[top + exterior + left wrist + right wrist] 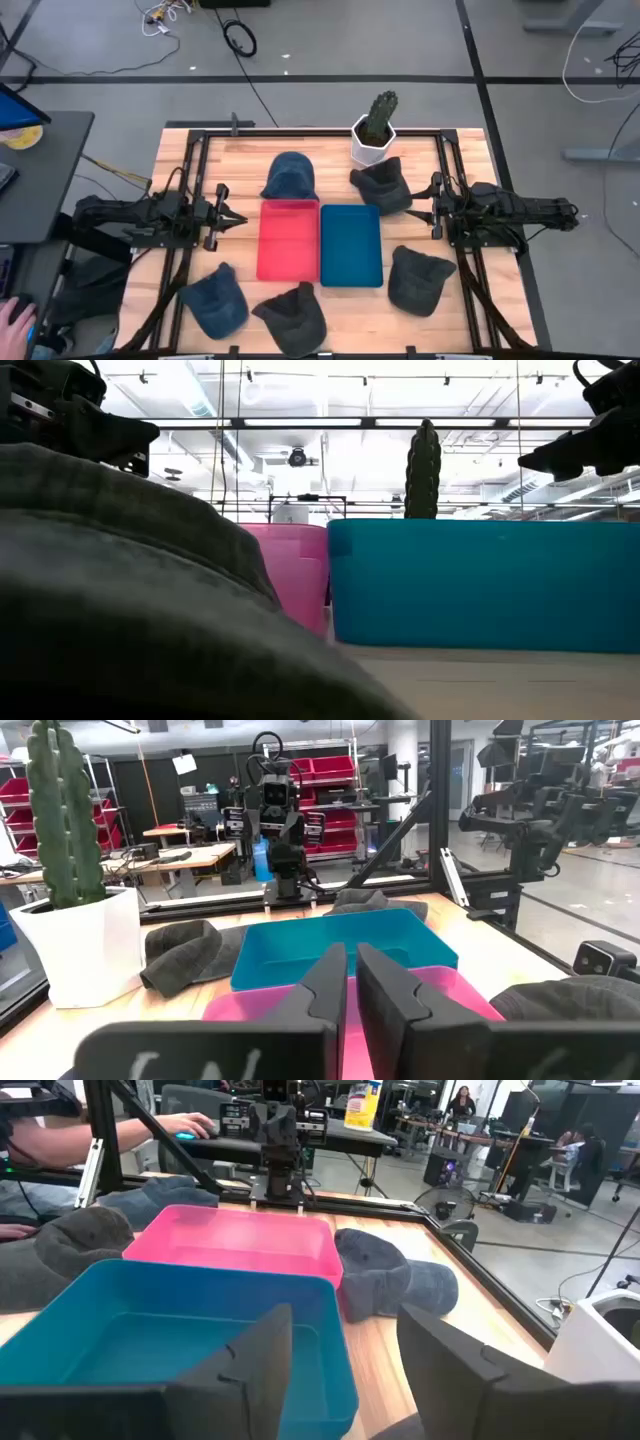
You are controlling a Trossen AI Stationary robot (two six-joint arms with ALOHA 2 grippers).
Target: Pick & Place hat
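Several caps lie flat on the wooden table around a pink tray [290, 242] and a blue tray [351, 245]. A blue cap [290, 177] lies beyond the pink tray and a dark cap [382, 186] beside the cactus pot. Another dark cap [418, 279] sits right of the blue tray. A third dark cap [292, 316] and a second blue cap [215, 299] lie near the front edge. My left gripper [236, 218] hovers left of the pink tray, shut [351, 988]. My right gripper [424, 210] hovers right of the blue tray, open [345, 1365]. Neither touches anything.
A cactus in a white pot [375, 132] stands at the table's far edge beside the dark cap. A black frame [300, 131] runs around the tabletop. In the low view a dark cap [130, 610] fills the foreground. A person's hand [190, 1125] rests beyond the table's left side.
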